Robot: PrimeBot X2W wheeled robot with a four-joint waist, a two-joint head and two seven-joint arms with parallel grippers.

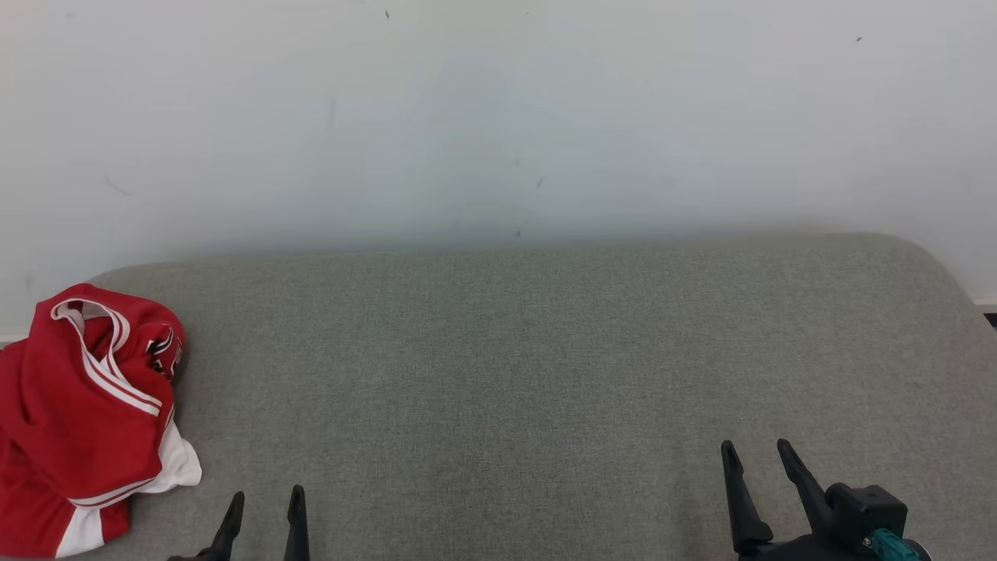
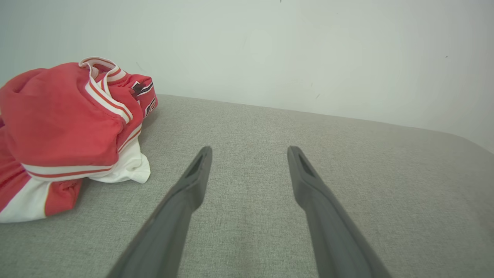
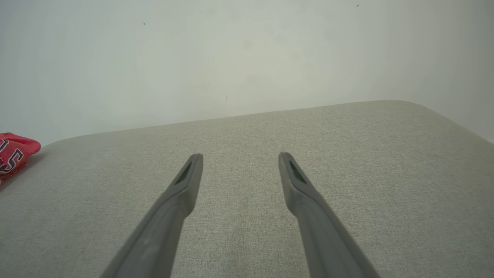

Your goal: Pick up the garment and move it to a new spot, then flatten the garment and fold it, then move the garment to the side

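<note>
Grey fabric cushion [image 1: 545,374] meets a pale wall [image 1: 498,117] along its back edge. At the cushion's left edge the red-and-white garment [image 1: 78,421] lies crumpled. Over the front edge hover the left gripper [image 1: 266,492], near the garment, and the right gripper [image 1: 755,443], both spread wide and holding nothing.

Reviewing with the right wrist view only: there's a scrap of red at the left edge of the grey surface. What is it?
Observer: A crumpled red garment with white stripes, at the cushion's left end.
Operator: Is the left gripper on it?
Observer: No. The left gripper is open and empty, apart from it, just to its right.
Operator: Any part lying flat?
Observer: No, it is heaped; a white panel pokes out toward that gripper.
</note>
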